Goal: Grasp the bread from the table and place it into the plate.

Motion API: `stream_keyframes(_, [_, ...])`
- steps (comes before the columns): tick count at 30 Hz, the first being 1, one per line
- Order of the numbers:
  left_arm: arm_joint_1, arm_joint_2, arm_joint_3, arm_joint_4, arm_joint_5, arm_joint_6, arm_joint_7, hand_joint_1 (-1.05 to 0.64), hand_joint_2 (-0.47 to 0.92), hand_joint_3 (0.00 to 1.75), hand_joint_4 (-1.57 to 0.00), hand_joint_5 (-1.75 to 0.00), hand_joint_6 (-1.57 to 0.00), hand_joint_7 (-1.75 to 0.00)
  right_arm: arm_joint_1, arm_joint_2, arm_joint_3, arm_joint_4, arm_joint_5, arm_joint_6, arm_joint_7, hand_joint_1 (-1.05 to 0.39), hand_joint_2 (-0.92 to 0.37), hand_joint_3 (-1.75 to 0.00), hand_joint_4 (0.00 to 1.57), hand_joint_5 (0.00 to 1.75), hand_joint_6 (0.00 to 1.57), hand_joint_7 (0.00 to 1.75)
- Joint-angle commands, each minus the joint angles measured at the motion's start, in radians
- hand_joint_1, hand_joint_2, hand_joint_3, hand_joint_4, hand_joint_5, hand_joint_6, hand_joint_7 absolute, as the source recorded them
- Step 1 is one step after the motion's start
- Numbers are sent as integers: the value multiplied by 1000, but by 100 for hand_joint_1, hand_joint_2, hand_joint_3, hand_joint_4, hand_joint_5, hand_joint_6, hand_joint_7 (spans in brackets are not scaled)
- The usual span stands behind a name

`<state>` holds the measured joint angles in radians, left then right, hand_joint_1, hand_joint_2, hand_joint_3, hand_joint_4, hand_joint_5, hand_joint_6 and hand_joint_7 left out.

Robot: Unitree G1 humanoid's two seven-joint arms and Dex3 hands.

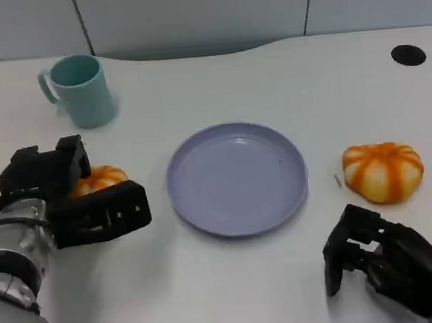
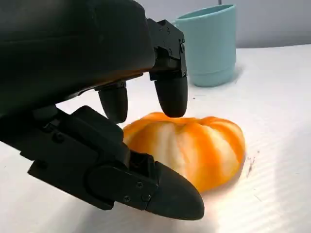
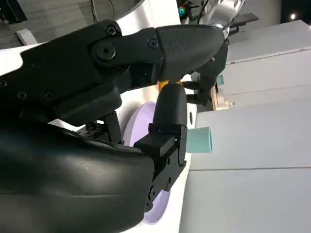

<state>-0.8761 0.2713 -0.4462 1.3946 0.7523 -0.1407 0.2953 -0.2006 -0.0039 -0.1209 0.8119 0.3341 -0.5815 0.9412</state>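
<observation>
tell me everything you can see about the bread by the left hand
The bread is a round, pumpkin-shaped bun, glossy orange with pale cream stripes dividing it into lobes. It looks whole and sits flat on the white table, left of the purple plate and in front of the teal mug. The left hand brackets it, fingers above and thumb alongside; whether they touch it is unclear.

The left hand (image 1: 73,195) sits at the near left of the table on its silver forearm (image 1: 10,256). Its fingers (image 2: 170,87) are spread apart, arched above and below an open gap, gripping nothing. The right hand (image 1: 381,261) rests at the near right, fingers (image 3: 170,104) curled inward, holding nothing.
</observation>
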Motion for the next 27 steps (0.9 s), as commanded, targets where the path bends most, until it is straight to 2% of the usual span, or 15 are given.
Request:
stream_keyframes(1, [-18, -7, -3, 6, -1, 23, -32, -105, 92, 16, 0, -175, 0, -175, 7, -6, -8, -11, 26, 14, 19, -69, -92, -31, 59, 175, 45, 139])
stream_keyframes(5, [-16, -19, 3, 6, -8, 32, -34, -105, 92, 16, 0, -175, 0, -175, 2, -12, -7, -2, 18, 2, 23, -70, -92, -32, 57, 175, 44, 139])
stream_keyframes(7, [-11, -28, 15, 5, -18, 27, -11, -105, 83, 11, 0, -175, 0, -175, 2, -13, -9, 0, 16, -2, 20, -70, -92, -32, 57, 175, 45, 140])
stream_keyframes(10, [-10, -39, 17, 5, -17, 25, 1, -105, 79, 8, 0, -175, 0, -175, 3, -16, -11, -3, 19, 7, 22, -71, -92, -31, 57, 175, 45, 140])
stream_keyframes(16, [-13, -53, -6, 6, 5, 25, 5, -105, 84, 10, 0, -175, 0, -175, -6, -21, -18, 10, 15, -9, 25, -72, -92, -30, 57, 175, 46, 140])
stream_keyframes(19, [-14, -63, -14, 7, 9, 23, -4, -105, 87, 10, 0, -175, 0, -175, -7, -14, -24, 19, 2, -55, -3, -73, -92, -28, 57, 170, 51, 141])
stream_keyframes(25, [-5, -79, -13, 5, 7, -1, 64, -105, 81, 7, 0, -175, 0, -174, -16, -17, -19, 32, 0, -63, -11, -75, -92, -27, 61, 171, 54, 141])
stream_keyframes(27, [-7, -84, -32, 6, 25, -1, 78, -105, 81, 7, -6, -175, 0, -174, -19, -17, -20, 38, 5, -58, -3, -75, -92, -26, 62, 171, 55, 141])
